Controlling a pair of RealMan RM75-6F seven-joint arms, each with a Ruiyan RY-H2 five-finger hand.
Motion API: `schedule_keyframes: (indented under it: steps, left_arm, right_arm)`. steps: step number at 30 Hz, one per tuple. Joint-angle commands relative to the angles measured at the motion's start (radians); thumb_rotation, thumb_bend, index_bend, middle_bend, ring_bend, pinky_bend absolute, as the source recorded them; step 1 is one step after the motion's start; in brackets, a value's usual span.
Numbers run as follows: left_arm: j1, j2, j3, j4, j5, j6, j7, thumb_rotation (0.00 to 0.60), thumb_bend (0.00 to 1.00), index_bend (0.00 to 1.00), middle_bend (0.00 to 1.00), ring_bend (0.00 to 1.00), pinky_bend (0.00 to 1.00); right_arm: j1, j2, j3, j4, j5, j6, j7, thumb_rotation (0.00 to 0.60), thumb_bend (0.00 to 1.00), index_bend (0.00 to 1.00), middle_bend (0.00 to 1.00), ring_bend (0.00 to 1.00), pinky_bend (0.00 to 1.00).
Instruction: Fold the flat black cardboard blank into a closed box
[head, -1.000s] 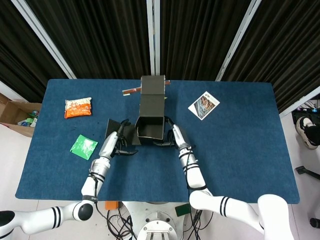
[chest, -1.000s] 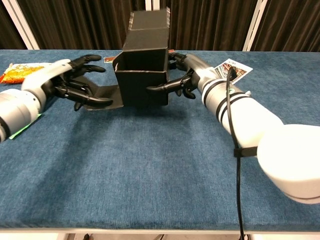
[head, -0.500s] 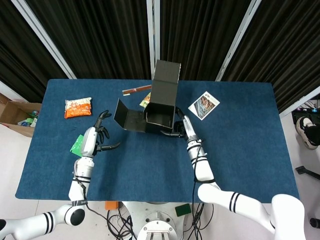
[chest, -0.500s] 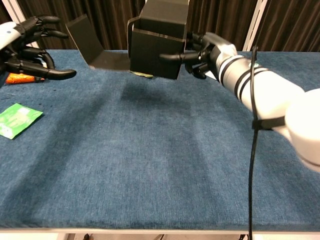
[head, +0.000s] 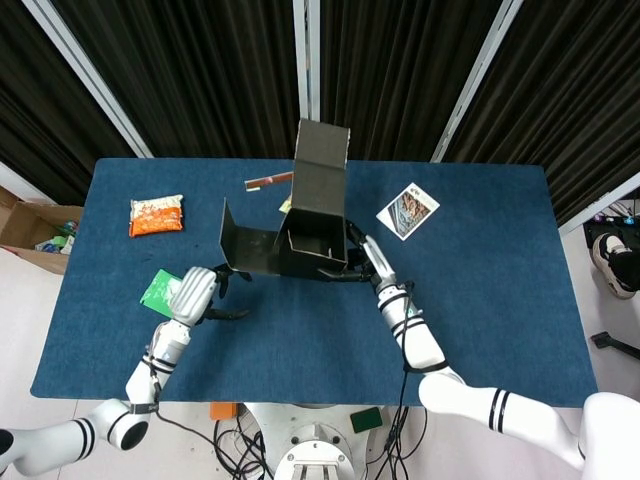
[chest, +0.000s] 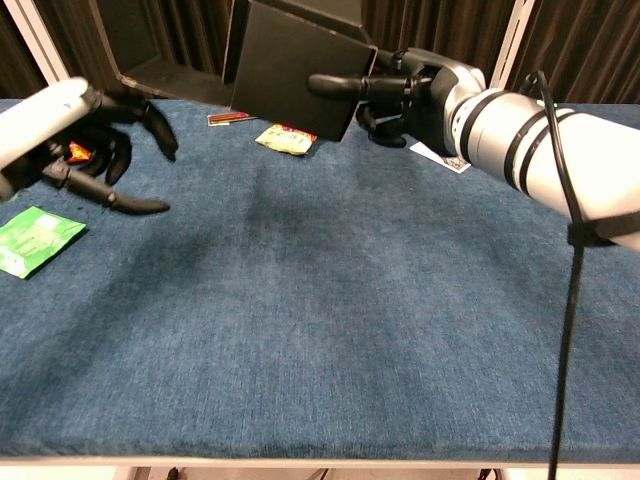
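The half-formed black cardboard box (head: 312, 232) is lifted off the table, its top open, its tall lid flap (head: 320, 166) standing up at the back and one side flap (head: 243, 246) spread out to the left. My right hand (head: 366, 262) grips the box's right front wall; in the chest view the right hand (chest: 398, 88) has a finger stretched along the box face (chest: 295, 68). My left hand (head: 200, 291) hovers open below and left of the side flap, holding nothing, and appears in the chest view as the left hand (chest: 105, 150) with curved, spread fingers.
A green packet (head: 160, 291) lies by my left hand, an orange snack bag (head: 156, 214) further back left. A picture card (head: 407, 211) lies right of the box. A yellow packet (chest: 286, 139) and a brown strip (head: 268, 181) lie behind the box. The blue table (head: 480, 300) fills the view.
My right hand has lifted the box higher and tipped it, with the side flap swinging out to the left. My left hand has moved slightly away from the flap, still empty.
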Motion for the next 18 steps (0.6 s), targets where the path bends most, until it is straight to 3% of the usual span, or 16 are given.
schedule_keyframes:
  steps: [1,8,18]
  left_arm:
    - [-0.042,-0.01,-0.028,0.05,0.035,0.015,-0.03,0.6,0.09,0.45,0.43,0.73,0.91]
    - [-0.079,0.001,-0.034,0.058,0.102,0.089,-0.073,0.6,0.15,0.45,0.43,0.73,0.91]
    - [-0.129,0.013,-0.024,0.089,0.189,0.16,0.002,0.6,0.16,0.44,0.42,0.73,0.91]
  right_arm:
    - [-0.009,0.01,-0.024,-0.02,-0.022,-0.001,0.013,0.6,0.16,0.23,0.39,0.77,1.0]
    - [-0.011,0.01,-0.075,-0.032,-0.069,0.016,0.008,0.6,0.16,0.23,0.39,0.77,1.0]
    - [0.013,0.003,-0.127,-0.029,-0.108,0.011,-0.022,0.6,0.16,0.23,0.39,0.77,1.0]
